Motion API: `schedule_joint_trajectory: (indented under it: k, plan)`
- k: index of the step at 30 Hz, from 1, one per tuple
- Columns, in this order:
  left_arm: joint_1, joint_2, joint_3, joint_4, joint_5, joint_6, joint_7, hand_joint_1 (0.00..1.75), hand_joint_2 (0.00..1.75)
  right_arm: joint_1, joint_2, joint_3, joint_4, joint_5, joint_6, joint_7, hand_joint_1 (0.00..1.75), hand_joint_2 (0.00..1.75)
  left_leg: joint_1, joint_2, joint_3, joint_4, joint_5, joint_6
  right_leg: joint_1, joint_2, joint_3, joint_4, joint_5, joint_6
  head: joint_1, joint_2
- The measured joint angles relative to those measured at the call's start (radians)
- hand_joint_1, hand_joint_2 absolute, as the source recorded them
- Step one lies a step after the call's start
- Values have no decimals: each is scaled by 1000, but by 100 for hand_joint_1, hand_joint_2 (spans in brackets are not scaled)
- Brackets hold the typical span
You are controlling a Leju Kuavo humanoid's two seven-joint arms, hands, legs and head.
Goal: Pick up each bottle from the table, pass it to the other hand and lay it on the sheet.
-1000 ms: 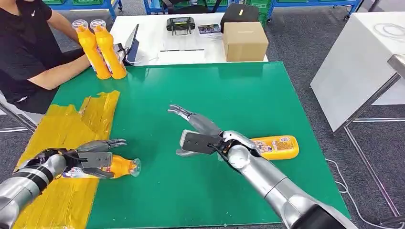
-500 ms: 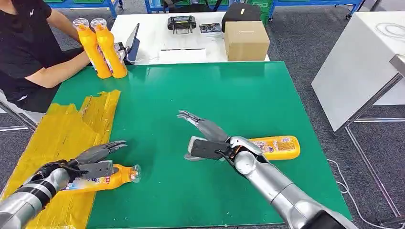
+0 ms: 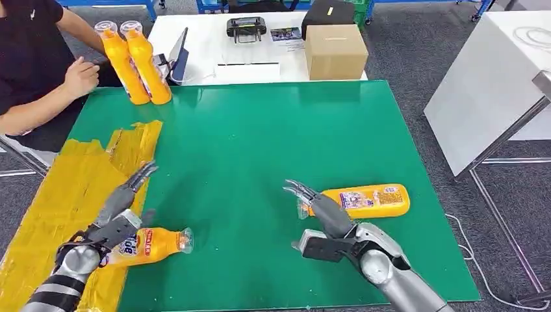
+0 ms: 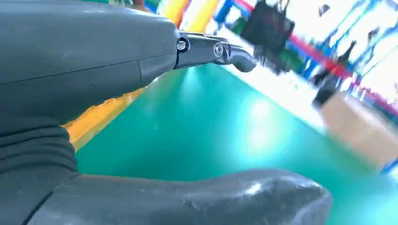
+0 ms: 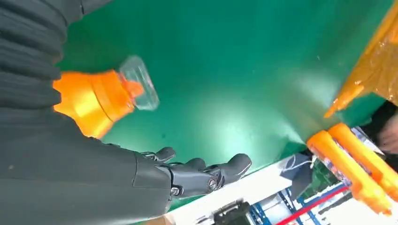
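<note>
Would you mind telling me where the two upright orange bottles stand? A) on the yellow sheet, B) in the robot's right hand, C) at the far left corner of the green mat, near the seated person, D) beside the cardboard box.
C: the head view shows the two upright orange bottles standing side by side at the far left corner of the green mat, close to the person's hand.

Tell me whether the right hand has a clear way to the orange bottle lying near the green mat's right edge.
Probably yes. The right hand is open beside the clear-capped end of the lying orange bottle, and nothing lies between them on the green mat.
</note>
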Motion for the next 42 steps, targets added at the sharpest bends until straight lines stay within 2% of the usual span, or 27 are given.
schedule_joint_trajectory:
  k: [7,13,26,31,42]
  plan:
    - [40,-109,198,-169,237,-132,-21,0,0,80,-35,-20,-53,78,-18,21,0,175,0,0,-1,0,0,0,1,0,-1,0,0,0,0,0]
    - [52,-158,305,-263,299,-223,-14,0,0,103,-51,-58,-61,113,-22,44,0,175,0,0,-1,0,0,0,0,0,-1,0,0,0,0,0]
    - [51,-200,310,-275,301,-266,21,0,0,33,-59,-131,40,183,-47,95,0,175,0,0,-1,0,0,0,0,0,-1,0,0,0,0,0]
    - [55,-203,304,-280,300,-261,24,0,0,33,-58,-160,48,241,-94,110,0,175,0,0,-2,0,0,0,0,0,-2,0,0,0,0,0]
    - [67,-203,308,-282,308,-269,24,0,0,52,-104,-214,52,232,-14,128,0,175,0,0,-2,0,0,0,0,-1,-2,0,0,0,0,0]
